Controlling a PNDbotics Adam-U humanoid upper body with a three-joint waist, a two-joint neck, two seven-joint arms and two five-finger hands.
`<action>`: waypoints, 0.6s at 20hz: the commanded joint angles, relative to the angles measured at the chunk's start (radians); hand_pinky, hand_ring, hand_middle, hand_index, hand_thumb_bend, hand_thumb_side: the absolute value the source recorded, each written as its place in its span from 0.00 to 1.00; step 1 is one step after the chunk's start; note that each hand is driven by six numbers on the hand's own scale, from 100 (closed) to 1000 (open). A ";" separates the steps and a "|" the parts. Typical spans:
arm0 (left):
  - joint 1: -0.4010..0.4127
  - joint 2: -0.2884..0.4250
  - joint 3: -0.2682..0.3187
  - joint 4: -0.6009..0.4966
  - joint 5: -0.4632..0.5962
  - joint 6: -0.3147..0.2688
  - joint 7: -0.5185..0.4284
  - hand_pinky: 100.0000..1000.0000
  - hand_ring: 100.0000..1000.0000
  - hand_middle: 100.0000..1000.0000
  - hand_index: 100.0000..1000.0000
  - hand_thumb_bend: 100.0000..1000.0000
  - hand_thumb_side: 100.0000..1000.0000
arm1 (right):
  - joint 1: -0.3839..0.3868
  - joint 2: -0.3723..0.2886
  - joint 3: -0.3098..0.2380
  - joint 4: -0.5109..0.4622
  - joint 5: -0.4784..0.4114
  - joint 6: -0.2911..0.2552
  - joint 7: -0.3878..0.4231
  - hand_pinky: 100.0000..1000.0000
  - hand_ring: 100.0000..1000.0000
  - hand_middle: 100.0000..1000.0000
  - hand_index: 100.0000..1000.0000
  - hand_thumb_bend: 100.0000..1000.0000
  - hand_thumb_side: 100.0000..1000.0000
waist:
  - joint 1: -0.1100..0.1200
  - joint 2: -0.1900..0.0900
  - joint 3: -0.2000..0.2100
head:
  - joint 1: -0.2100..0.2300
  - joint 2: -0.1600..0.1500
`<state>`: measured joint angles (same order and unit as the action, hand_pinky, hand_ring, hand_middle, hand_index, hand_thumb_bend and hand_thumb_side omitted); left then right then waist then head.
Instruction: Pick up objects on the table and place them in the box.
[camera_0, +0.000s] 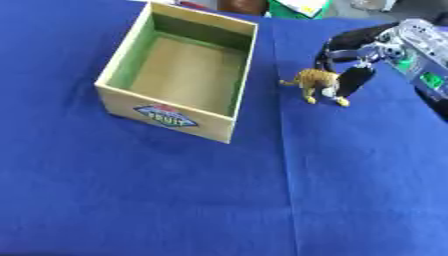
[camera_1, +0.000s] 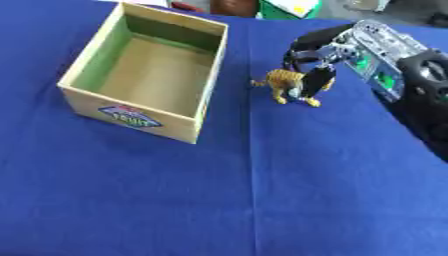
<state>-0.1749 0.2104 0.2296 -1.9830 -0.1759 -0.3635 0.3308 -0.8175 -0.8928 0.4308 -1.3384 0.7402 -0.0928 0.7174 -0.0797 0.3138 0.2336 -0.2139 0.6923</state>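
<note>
Currently the right hand curls its fingers around the toy tiger, apparently pinching it, just right of the box on the blue counter. Lift the tiger above the near wall before moving left; the box interior is unobstructed.
</note>
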 joint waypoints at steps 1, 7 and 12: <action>-0.004 0.007 0.001 -0.017 -0.004 0.001 -0.003 0.51 0.48 0.47 0.72 0.00 0.64 | -0.011 -0.033 -0.018 -0.014 -0.018 0.009 -0.029 0.80 0.75 0.46 0.62 0.00 0.51 | 0.005 -0.019 -0.001 | 0.000 -0.010; -0.004 0.007 0.002 -0.017 -0.007 0.005 -0.003 0.51 0.48 0.47 0.72 0.00 0.64 | -0.006 -0.040 -0.027 -0.026 -0.035 0.046 -0.108 0.77 0.69 0.43 0.55 0.00 0.59 | 0.005 -0.019 -0.002 | 0.002 -0.010; -0.005 0.006 0.002 -0.017 -0.008 0.005 -0.003 0.51 0.48 0.47 0.72 0.00 0.63 | -0.004 -0.043 -0.025 -0.041 -0.041 0.062 -0.162 0.75 0.66 0.40 0.50 0.00 0.51 | 0.005 -0.019 -0.003 | 0.000 -0.014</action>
<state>-0.1749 0.2104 0.2297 -1.9830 -0.1774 -0.3596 0.3274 -0.8084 -0.8939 0.4242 -1.3582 0.7055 -0.0344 0.5707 -0.0796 0.3138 0.2329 -0.2131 0.6917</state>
